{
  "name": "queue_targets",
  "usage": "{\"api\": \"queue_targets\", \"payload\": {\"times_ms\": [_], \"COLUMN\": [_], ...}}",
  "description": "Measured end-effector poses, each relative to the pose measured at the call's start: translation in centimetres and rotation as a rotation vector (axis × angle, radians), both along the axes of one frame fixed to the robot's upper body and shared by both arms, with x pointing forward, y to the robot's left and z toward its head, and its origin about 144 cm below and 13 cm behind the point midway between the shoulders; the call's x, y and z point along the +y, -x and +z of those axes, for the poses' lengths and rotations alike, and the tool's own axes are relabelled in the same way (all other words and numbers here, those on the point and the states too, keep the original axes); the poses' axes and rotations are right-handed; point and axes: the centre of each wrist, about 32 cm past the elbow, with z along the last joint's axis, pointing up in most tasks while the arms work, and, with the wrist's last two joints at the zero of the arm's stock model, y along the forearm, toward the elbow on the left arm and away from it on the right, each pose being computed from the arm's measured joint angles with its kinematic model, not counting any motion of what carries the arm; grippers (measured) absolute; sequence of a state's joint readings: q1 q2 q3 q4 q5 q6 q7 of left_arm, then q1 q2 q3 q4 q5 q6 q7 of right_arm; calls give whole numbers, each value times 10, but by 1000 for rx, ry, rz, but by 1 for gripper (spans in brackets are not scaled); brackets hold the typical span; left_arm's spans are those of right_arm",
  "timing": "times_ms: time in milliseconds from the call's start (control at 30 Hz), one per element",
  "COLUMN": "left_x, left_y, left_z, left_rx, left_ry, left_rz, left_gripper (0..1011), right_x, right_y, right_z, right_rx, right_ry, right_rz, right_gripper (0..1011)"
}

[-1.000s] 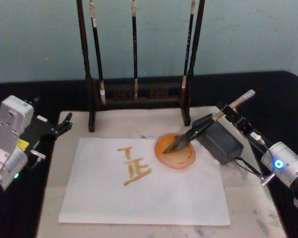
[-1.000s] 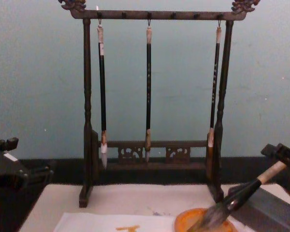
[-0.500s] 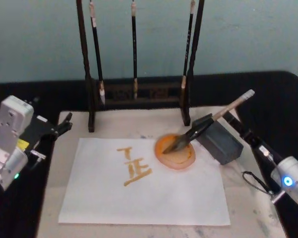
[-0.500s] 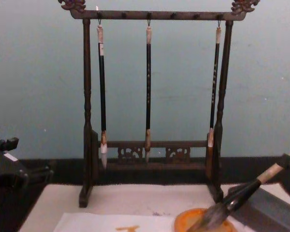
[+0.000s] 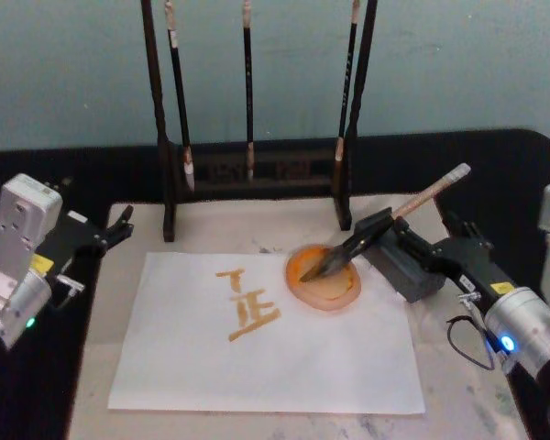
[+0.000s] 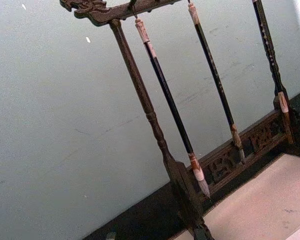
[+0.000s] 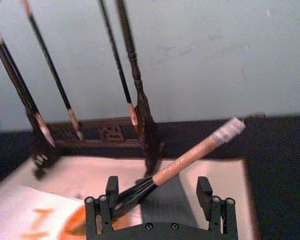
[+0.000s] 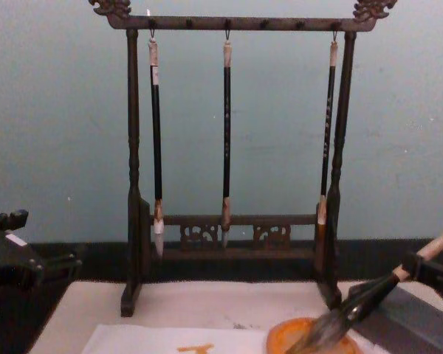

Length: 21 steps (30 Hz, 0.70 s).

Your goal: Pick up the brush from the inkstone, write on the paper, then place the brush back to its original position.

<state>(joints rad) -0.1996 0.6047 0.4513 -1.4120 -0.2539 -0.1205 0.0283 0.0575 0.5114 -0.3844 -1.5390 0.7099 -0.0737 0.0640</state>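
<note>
A black desk [image 5: 495, 165] carries a beige mat [image 5: 458, 394]. A tall wooden rack [image 5: 257, 170] stands at the mat's far edge with three thin brushes hanging from it. A white paper [image 5: 284, 367] marked with orange strokes lies at the centre of the mat.

At the paper's far right corner sit a grey inkstone [image 5: 401, 275] and, beside it, an orange dish [image 5: 337, 291]. The brush [image 5: 423, 195] leans across the inkstone with its bristles down in the dish. Its long axis rises toward the desk's far right corner.

The right gripper [image 7: 157, 189] is the nearer one, close in on the brush's right. Its fingers [image 7: 111, 187] are spread apart, with the handle lying beyond their tips, ungripped. A grasp would likely mean closing across the handle. The left gripper [image 5: 115, 231] sits parked at the desk's left edge.
</note>
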Motion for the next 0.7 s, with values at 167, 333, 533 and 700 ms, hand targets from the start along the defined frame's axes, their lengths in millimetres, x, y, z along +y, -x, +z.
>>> {"api": "queue_targets", "payload": {"times_ms": [167, 333, 533, 700], "left_x": [0, 0, 0, 0], "left_y": [0, 0, 0, 0], "left_z": [0, 0, 0, 0], "left_rx": [0, 0, 0, 0], "left_ry": [0, 0, 0, 0], "left_rz": [0, 0, 0, 0], "left_gripper": [1010, 1010, 1010, 1010], "right_x": [12, 18, 24, 26], "right_y": [-3, -5, -7, -7], "right_z": [1, -2, -6, -7], "right_rx": [-67, -107, -130, -134], "right_ry": [194, 327, 431, 458], "right_rz": [-23, -46, -70, -78], "right_gripper": [1000, 1000, 1000, 1000]}}
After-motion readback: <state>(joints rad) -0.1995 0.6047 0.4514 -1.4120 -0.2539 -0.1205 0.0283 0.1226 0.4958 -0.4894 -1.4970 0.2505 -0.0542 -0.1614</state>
